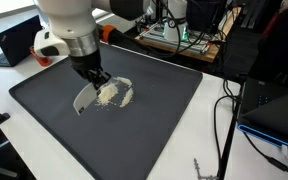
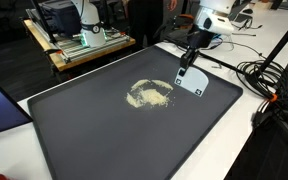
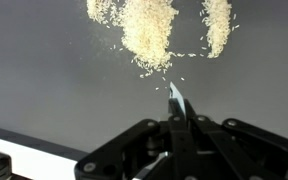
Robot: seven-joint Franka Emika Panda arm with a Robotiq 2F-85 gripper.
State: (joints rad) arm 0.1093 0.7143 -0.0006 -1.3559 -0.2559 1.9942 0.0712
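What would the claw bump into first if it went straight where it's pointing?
Probably the dark mat: the claw points down at it, and the white scraper it holds would touch first, just short of the grain pile. Depth is unclear.

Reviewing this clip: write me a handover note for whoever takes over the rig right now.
Grip: the end effector is shut on the white scraper, whose lower edge is held above the mat.
Things: the grains lie in a loose pile mid black mat, with the scraper just beside them.
Done: scraper gripped, grains mostly together.
Left: the wrist view shows separate clumps and strays, so they probably need sweeping in.
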